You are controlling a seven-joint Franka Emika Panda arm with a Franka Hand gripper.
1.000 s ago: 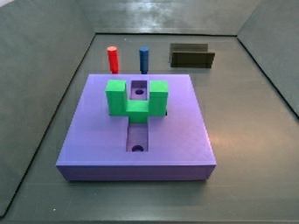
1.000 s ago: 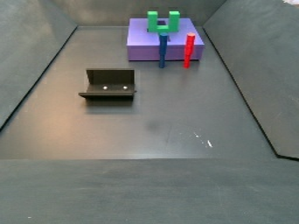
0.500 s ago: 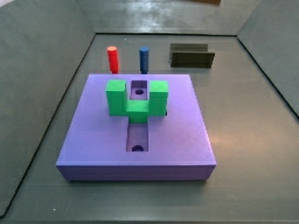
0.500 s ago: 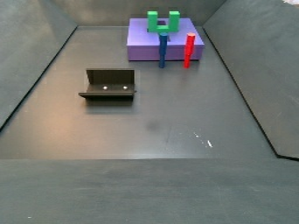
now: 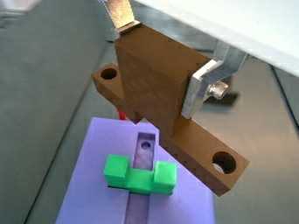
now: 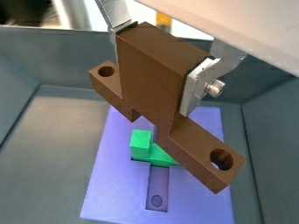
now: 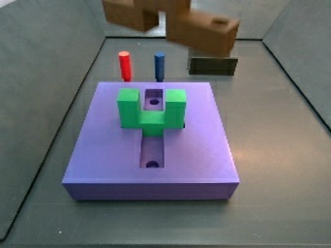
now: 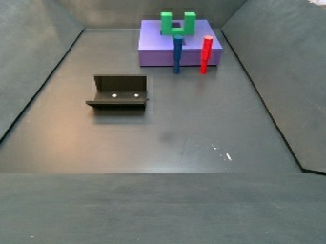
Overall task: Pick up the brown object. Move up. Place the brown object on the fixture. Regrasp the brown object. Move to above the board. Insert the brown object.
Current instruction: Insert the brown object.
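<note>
1. Since the earlier side frames, the brown object [image 7: 168, 21] has entered at the 12 o'clock edge of a side view, where nothing hung before; board, pegs and fixture are unchanged.

2. Claw [image 5: 163, 74]: clenched on the brown object, one silver finger [image 5: 201, 83] pressed flat against the block's side, the opposite plate [image 5: 118, 15] showing behind its upper edge. The piece is airborne and touches nothing else.

3. Brown object, both wrist views [image 6: 158, 87]: a bar with a round hole at each end and a thick block rising from its middle. The grip is on the block, which leaves the bar clear underneath; judged deliberate, so the bar can enter the groove unobstructed.

4. Board [image 7: 195, 155]: lies on the tabletop [image 7: 278, 136] with the green U-shaped block [image 7: 149, 108] astride its groove [image 7: 151, 153]. The wrist views look straight down past the piece onto the groove [image 5: 142, 150], so the piece is judged above the board, insertion not yet begun.

5. Fixture [image 8: 117, 92]: vacant, well apart from the board.

6. View differences: the wrist views alone show the grip. A side view shows the piece's height above the board, plus the red peg [image 7: 124, 65] and blue peg [image 7: 159, 65] beyond it. In another side view [image 8: 180, 41] neither piece nor claw appears.
</note>
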